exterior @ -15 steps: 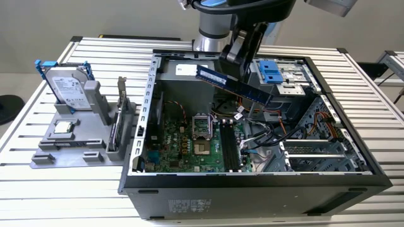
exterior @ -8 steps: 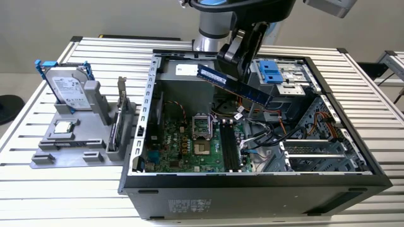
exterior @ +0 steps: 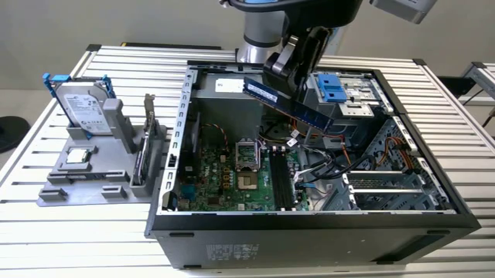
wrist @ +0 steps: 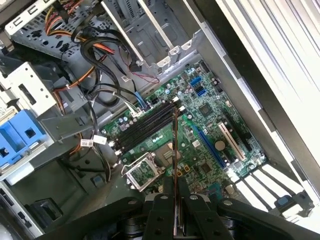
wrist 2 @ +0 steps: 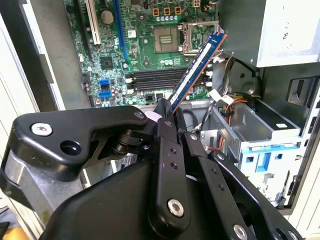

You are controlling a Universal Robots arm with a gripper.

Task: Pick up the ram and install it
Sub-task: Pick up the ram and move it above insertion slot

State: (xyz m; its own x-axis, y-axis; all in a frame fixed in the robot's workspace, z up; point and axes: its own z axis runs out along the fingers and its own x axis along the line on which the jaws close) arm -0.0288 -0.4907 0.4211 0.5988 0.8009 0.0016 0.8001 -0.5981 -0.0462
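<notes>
My gripper [exterior: 284, 87] is shut on the ram [exterior: 298, 110], a long blue-green stick with dark chips. It hangs tilted in the air above the open computer case [exterior: 309, 237]. In the second wrist view the ram [wrist 2: 197, 65] juts out from between the black fingers [wrist 2: 165, 125] toward the motherboard. In the first wrist view the ram [wrist: 175, 150] shows edge-on, rising from the gripper [wrist: 175, 205]. Below it lie the dark memory slots [wrist: 147, 125] next to the processor socket [wrist: 142, 172]. The slots [exterior: 280, 176] are well below the stick.
A grey fixture [exterior: 69, 185] on the exterior view's left holds a silver hard drive [exterior: 81, 107], a processor chip [exterior: 77, 155] and an upright expansion card [exterior: 147, 139]. Loose cables [exterior: 325, 165] and a blue drive caddy [exterior: 331, 87] crowd the case beside the slots.
</notes>
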